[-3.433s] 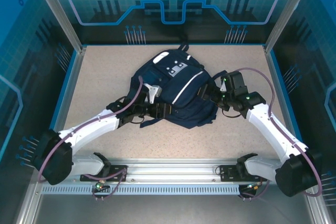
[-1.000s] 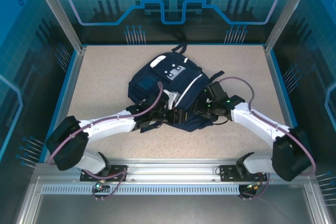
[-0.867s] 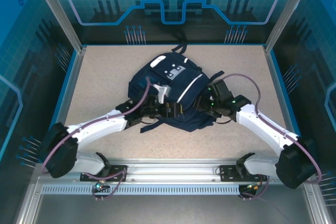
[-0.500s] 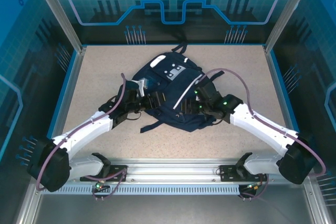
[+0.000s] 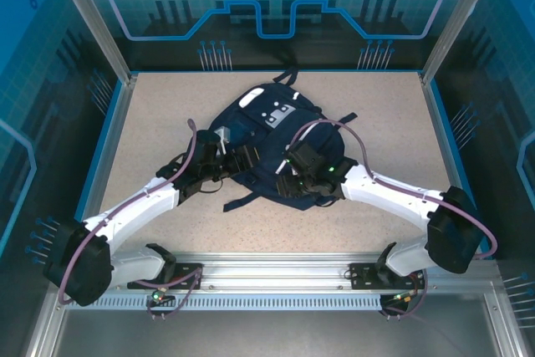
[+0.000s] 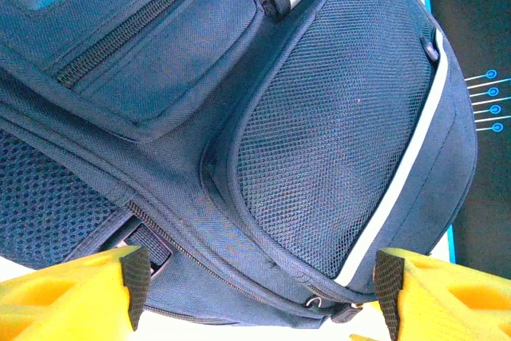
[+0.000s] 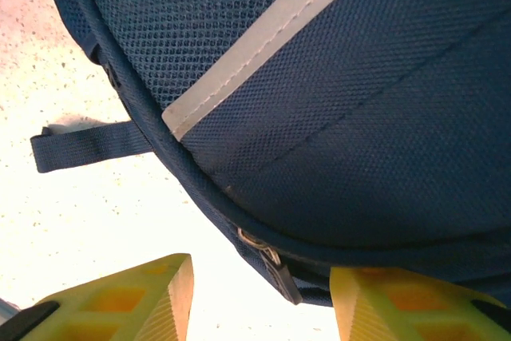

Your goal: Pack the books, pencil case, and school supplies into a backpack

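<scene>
Speckled beige table [image 5: 155, 114]. I see the backpack [image 5: 261, 127] mid-table: navy, mesh panels, pale grey stripe. Left gripper [image 6: 259, 277] spread apart at its left side; right gripper [image 7: 262, 285] apart, zipper pull [image 7: 279, 274] between.

We can read no text; the marks [image 5: 280, 114] on the dark navy fabric backpack [image 5: 255, 134] are too small

Overhead, two wrist close-ups, shared backpack [image 5: 261, 133]

The backpack [image 5: 255, 127] is dark navy with pale grey stripes, the table [image 5: 159, 114] speckled beige.
</scene>
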Controlling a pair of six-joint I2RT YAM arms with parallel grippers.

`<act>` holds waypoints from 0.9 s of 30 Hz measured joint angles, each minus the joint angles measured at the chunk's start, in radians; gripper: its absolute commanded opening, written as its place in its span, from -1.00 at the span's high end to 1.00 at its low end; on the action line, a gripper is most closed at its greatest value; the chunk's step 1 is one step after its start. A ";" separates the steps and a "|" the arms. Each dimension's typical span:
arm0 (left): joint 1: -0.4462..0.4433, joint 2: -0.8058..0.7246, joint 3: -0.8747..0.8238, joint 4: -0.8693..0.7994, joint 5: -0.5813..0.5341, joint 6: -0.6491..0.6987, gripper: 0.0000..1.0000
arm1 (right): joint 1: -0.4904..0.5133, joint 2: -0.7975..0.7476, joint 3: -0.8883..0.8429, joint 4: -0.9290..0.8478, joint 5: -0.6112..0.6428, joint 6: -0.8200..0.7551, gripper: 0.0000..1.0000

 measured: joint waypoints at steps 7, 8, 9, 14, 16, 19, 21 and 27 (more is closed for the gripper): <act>0.000 0.000 0.000 0.000 0.000 -0.013 -0.53 | 0.000 0.043 0.000 0.014 0.016 0.000 0.21; 0.000 0.000 0.000 0.000 0.000 -0.013 -0.53 | 0.000 0.047 0.000 0.015 0.020 0.003 0.26; 0.000 0.001 0.000 0.001 0.001 -0.013 -0.53 | 0.000 0.052 0.000 0.015 0.023 0.005 0.36; 0.001 0.015 0.000 0.003 0.014 -0.037 -0.51 | 0.000 0.085 0.014 0.002 0.037 0.013 0.78; 0.002 0.022 0.000 0.009 0.027 -0.056 -0.50 | 0.002 0.089 0.020 -0.002 0.043 0.013 0.89; 0.002 0.034 -0.010 0.053 0.063 -0.105 -0.47 | 0.006 0.088 0.027 -0.011 0.053 0.010 0.94; 0.002 0.046 -0.031 0.102 0.092 -0.151 -0.45 | 0.006 0.088 0.032 -0.017 0.055 0.007 0.95; -0.016 0.122 -0.074 0.226 0.143 -0.271 -0.35 | 0.006 0.087 0.047 -0.032 0.055 -0.005 0.98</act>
